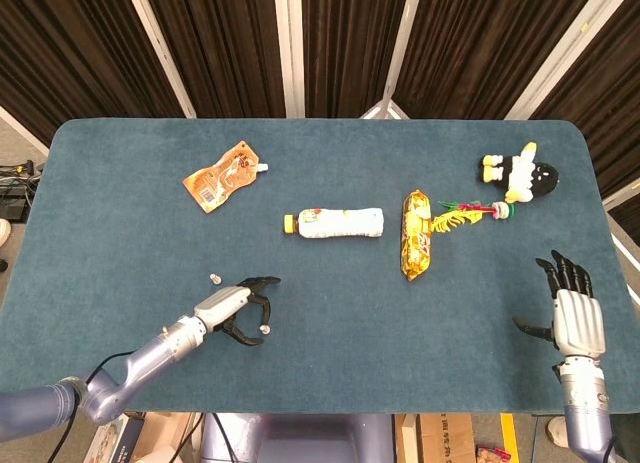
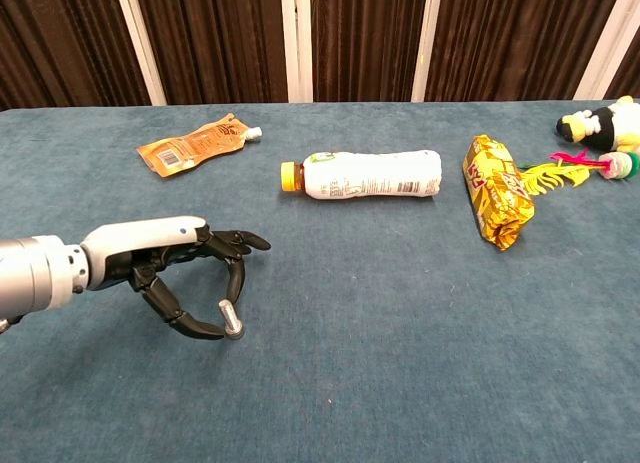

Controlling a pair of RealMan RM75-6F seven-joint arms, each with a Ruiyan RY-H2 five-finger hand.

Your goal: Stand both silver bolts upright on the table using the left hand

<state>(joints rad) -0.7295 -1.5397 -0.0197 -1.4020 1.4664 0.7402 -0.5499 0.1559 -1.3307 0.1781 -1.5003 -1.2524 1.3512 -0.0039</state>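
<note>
Fingers (image 2: 232, 278) of the left hand (image 2: 165, 258) are spread in a loose claw, and one silver bolt (image 2: 232, 319) is seen standing upright on the table (image 2: 400, 313) right at the fingertips; whether it's actually touched can't be told. The other bolt (image 1: 214, 279) is spotted in the head view, just behind the hand on its outer side, standing apart from the fingers. Well beyond the fingers a bottle (image 2: 365, 173) and an orange pouch (image 2: 195, 143) are laid flat. Over on the far side, the right hand (image 1: 575, 308) is held open, fingers apart, nothing in it.
</note>
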